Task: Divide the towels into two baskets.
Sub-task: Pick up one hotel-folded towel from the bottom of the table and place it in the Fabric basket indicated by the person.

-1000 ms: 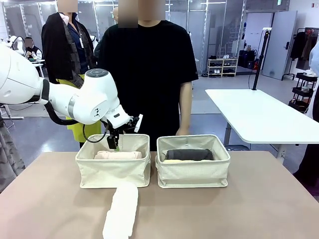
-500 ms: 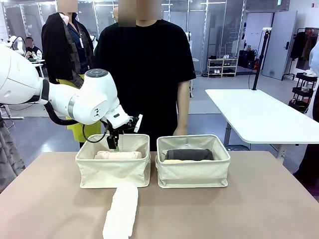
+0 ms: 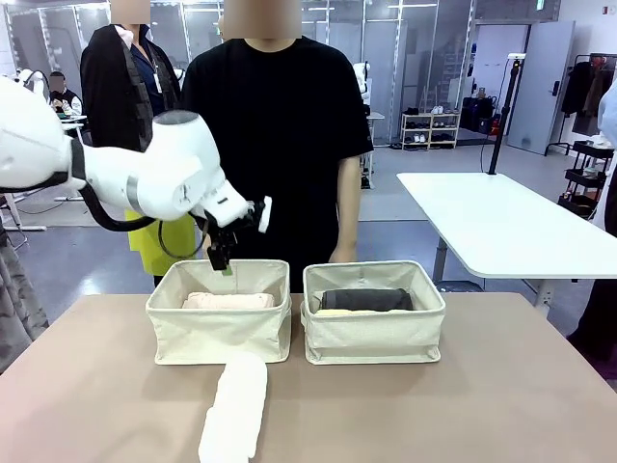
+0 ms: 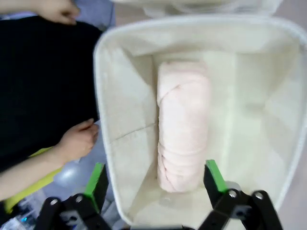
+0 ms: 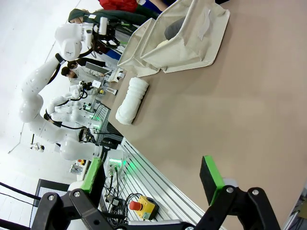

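Note:
The pale pink towel (image 3: 228, 301) lies along the bottom of the left basket (image 3: 217, 338). My left gripper (image 3: 223, 260) hangs open just above that basket's far rim. In the left wrist view its fingers (image 4: 96, 179) stand wide apart over the pink towel (image 4: 183, 124), clear of it. On the table in front of the left basket lies the white towel (image 3: 236, 405). The right basket (image 3: 374, 333) holds the dark grey towel (image 3: 366, 299) on top of the pale yellow towel (image 3: 333, 313). My right gripper (image 5: 153, 175) is open and holds nothing, above bare table, far from the white towel (image 5: 130, 100).
A person in a black shirt stands right behind the baskets, one hand (image 4: 76, 141) near the left basket's outer wall (image 4: 108, 110). The tabletop (image 3: 482, 415) is bare to the right and front. A white table (image 3: 501, 222) stands farther off.
My left gripper has risen out of the left basket, still open, with the pink towel left lying inside. The towels and baskets have not moved.

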`<control>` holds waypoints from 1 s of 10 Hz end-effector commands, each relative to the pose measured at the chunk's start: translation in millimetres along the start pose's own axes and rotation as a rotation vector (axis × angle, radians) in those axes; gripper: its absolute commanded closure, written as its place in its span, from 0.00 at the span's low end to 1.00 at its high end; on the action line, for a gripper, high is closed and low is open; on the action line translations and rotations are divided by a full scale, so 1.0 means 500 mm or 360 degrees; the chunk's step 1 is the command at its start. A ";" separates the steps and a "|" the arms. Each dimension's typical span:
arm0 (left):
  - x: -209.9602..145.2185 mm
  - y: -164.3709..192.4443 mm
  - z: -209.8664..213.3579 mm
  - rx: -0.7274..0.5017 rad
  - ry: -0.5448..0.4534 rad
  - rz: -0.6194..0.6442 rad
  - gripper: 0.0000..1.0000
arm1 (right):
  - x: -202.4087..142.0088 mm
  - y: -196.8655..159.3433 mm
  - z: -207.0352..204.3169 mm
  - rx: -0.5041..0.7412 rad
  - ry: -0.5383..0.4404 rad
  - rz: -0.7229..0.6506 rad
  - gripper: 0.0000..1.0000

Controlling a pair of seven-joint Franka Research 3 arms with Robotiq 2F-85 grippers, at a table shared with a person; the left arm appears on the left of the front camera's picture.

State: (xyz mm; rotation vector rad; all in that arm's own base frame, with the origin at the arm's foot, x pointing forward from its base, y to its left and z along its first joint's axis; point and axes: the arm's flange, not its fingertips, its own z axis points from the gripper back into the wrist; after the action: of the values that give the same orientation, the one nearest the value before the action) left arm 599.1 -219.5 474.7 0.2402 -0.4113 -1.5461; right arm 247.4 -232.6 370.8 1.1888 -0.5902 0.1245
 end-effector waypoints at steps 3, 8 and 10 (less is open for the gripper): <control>-0.134 -0.032 0.195 -0.0455 -0.0424 0.0573 0.00 | -0.004 0.007 0.001 0.0010 -0.0012 0.0016 0.00; -0.405 -0.203 0.311 -0.0838 -0.1040 0.1144 0.00 | -0.004 0.007 0.001 0.0010 -0.0012 0.0016 0.00; -0.496 -0.293 0.329 -0.0914 -0.1139 0.1271 0.00 | -0.004 0.007 0.001 0.0010 -0.0012 0.0016 0.00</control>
State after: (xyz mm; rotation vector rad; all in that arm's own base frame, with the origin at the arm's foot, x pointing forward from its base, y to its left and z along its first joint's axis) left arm 426.5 33.9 542.1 -0.8174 -0.4760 -0.8846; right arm 246.8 -233.1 370.8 1.1880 -0.5916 0.1228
